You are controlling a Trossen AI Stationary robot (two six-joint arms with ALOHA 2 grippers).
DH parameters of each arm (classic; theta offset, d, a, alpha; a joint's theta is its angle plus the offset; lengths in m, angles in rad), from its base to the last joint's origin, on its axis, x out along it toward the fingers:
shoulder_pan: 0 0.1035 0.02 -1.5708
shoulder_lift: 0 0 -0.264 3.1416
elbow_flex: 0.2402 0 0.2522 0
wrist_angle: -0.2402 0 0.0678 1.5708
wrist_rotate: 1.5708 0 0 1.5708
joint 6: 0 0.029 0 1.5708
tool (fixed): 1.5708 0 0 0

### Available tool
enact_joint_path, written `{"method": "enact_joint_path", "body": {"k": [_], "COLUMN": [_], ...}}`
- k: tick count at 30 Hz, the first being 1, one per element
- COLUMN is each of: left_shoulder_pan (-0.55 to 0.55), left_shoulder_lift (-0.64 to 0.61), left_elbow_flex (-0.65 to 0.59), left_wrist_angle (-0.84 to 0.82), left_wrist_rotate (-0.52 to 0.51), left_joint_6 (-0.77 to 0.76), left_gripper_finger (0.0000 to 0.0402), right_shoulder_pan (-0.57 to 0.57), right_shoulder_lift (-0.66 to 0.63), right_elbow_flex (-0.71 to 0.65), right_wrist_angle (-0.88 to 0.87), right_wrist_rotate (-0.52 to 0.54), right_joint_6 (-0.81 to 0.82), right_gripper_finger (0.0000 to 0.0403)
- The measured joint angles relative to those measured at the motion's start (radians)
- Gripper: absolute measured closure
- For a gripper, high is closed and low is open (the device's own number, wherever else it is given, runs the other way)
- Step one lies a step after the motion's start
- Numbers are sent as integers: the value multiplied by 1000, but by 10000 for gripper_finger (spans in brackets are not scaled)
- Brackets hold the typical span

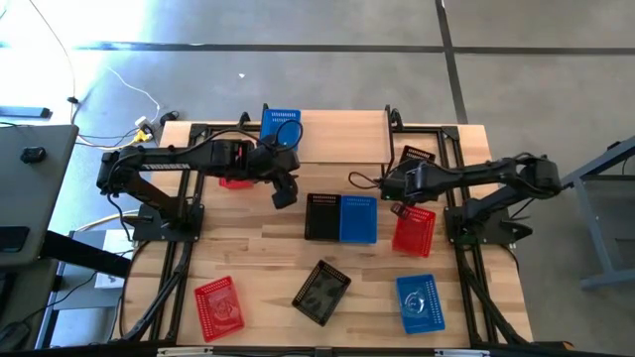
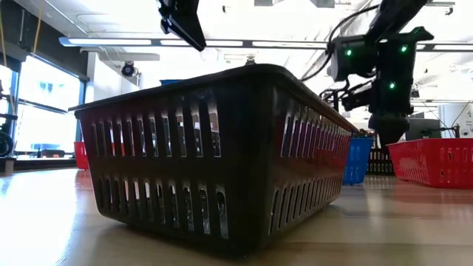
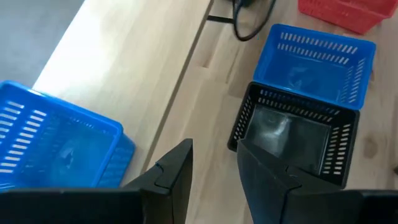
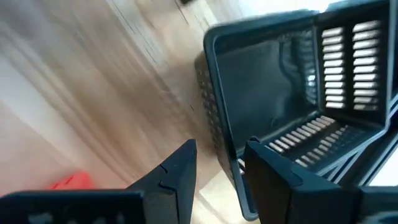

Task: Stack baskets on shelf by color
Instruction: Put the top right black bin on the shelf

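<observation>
On the shelf (image 1: 342, 136), a blue basket (image 1: 281, 124) (image 3: 56, 146) stands at the left end. My left gripper (image 1: 285, 193) (image 3: 214, 168) hovers open in front of the shelf, above the table. My right gripper (image 1: 395, 183) (image 4: 217, 168) is by the shelf's right end, part open at a black basket (image 1: 417, 157) (image 4: 292, 93). A red basket (image 1: 235, 180) lies under the left arm. A black (image 1: 322, 216), a blue (image 1: 358, 218) and a red basket (image 1: 414, 230) stand in a row on the table. My right gripper is open around one side wall of the black basket at its rim (image 4: 214, 112). One finger (image 4: 273, 180) is inside the basket and the other is outside. In the high view the basket looks tilted, its side showing. Whether any part rests on the table, I cannot tell.
Near the table's front edge lie a red basket (image 1: 218, 305), a black basket (image 1: 321, 293) (image 2: 214, 155) and a blue basket (image 1: 420, 302). The shelf's middle and right part are bare wood. Black frame rails run along both table sides.
</observation>
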Motion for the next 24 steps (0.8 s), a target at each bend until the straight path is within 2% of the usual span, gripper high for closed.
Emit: {"method": "enact_joint_path", "body": {"k": [10, 13, 18, 24], "left_shoulder_pan": [2, 2, 5, 19], "left_shoulder_lift": [0, 0, 0, 0], "left_elbow_flex": [0, 0, 0, 0], "left_wrist_angle": [0, 0, 0, 0], "left_wrist_rotate": [7, 7, 6, 8], "left_joint_6": [7, 8, 10, 9], "left_gripper_finger": [284, 284, 284, 284], "right_shoulder_pan": [-96, -114, -121, -113], "right_shoulder_lift": [82, 82, 74, 68], "right_elbow_flex": [0, 0, 0, 0], "right_wrist_angle": [9, 15, 15, 0], "right_wrist_rotate": [-64, -91, -139, -189], "right_joint_6": [-11, -36, -42, -16], "right_gripper_finger": [284, 311, 391, 400]}}
